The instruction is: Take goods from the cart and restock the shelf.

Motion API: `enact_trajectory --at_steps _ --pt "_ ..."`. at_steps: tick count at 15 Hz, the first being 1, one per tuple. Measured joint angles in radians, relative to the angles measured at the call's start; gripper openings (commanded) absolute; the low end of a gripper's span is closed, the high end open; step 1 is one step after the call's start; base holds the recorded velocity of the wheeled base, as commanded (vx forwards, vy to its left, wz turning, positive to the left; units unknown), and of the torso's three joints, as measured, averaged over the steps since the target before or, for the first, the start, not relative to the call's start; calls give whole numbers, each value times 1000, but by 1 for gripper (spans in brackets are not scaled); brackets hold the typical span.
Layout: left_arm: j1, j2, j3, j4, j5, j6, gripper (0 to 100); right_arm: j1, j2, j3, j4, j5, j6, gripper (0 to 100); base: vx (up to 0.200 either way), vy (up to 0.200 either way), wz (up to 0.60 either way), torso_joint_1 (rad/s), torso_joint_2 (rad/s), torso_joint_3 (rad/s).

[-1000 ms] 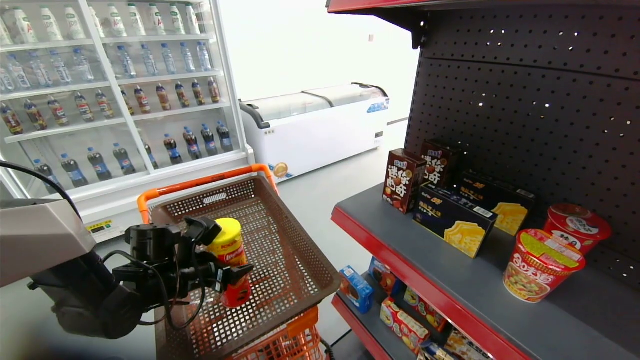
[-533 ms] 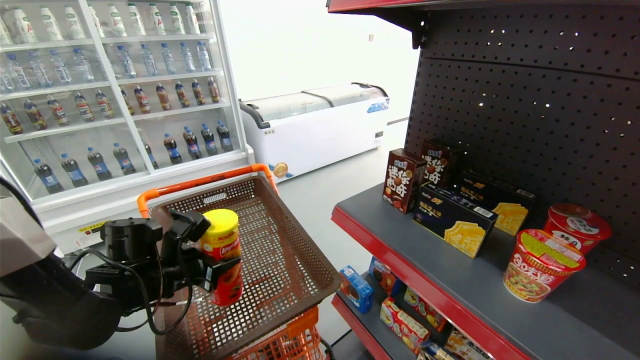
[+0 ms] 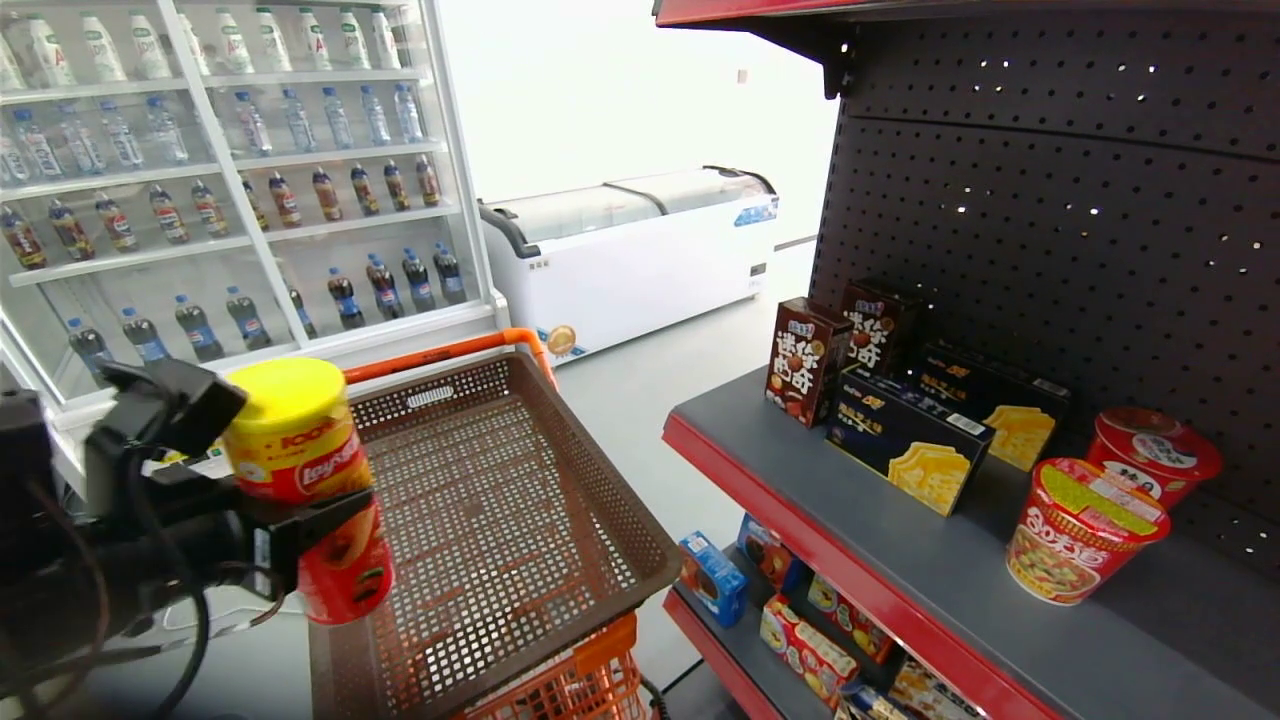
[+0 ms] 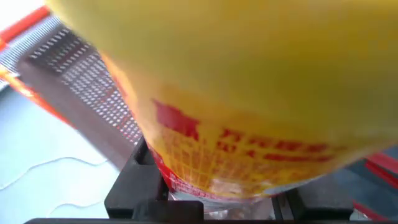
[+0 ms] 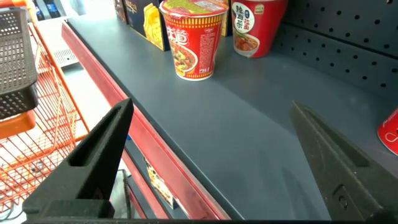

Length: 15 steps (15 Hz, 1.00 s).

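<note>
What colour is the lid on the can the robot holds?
Yellow, on the tall red-and-yellow chip can; the head view shows it best.

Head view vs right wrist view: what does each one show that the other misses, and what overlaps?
Head view's extras: the left gripper shut on the chips can, held upright at the left side of the cart basket; the drinks cooler; the chest freezer.
Right wrist view's extras: the right gripper, fingers open, hovering over the grey shelf.
Shared: the grey shelf, the two red noodle cups, part of the cart basket.
</note>
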<state>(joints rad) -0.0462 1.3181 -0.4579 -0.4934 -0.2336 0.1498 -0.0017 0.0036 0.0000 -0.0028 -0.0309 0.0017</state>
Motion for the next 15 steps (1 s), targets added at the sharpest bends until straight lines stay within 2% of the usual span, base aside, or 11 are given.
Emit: enact_trajectory --at_steps 1,3,6,8,10,15 --pt "0 -106 23 44 4 -7 0 0 0 0 0 0 0 100 0 0 0 0 0 0" --pt "0 -283 94 91 7 -44 0 0 0 0 0 0 0 100 0 0 0 0 0 0" --pt "-3 -510 194 120 7 -74 0 0 0 0 0 0 0 100 0 0 0 0 0 0" --pt "0 -637 229 145 13 -79 0 0 0 0 0 5 -3 100 0 0 0 0 0 0" --pt "8 -773 241 230 38 -80 0 0 0 0 0 6 -4 100 0 0 0 0 0 0" --pt "29 -1016 251 442 67 -68 0 0 0 0 -1 7 -2 100 0 0 -600 4 2 4"
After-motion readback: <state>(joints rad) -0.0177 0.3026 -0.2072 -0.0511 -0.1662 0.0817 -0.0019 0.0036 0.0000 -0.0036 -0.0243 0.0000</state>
